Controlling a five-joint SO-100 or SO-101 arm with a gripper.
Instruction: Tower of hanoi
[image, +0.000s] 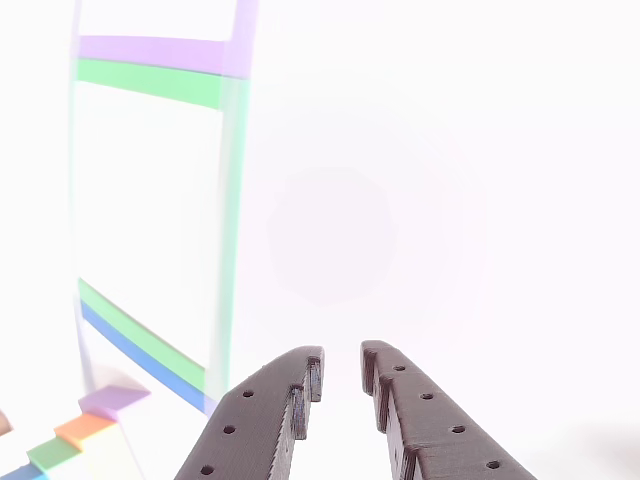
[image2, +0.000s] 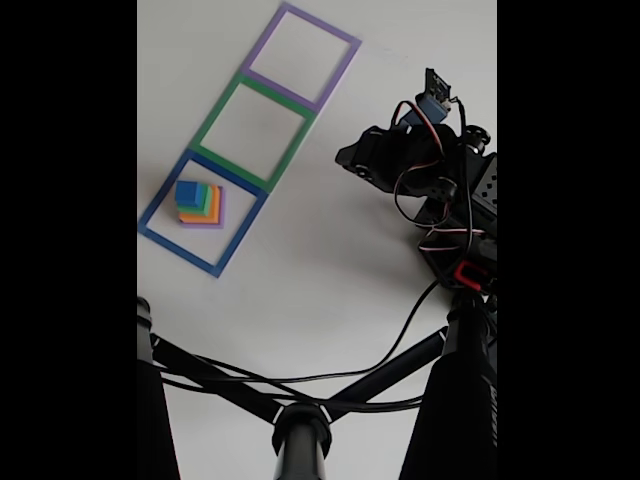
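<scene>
Other view: the dark 3D-printed two-finger gripper (image: 342, 372) is seen narrowly parted and empty above the white table (image: 450, 200); the stacked coloured square blocks (image2: 199, 202) are shown inside the blue tape-outlined square (image2: 160, 241), near the table's left edge in the fixed view.

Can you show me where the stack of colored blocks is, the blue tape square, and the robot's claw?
Block stack (image2: 199, 203), fixed view, on its blue top block.
Blue tape square (image2: 178, 249), fixed view, on its lower edge strip.
Gripper (image: 342, 375), other view, midway between its two dark fingertips.
</scene>
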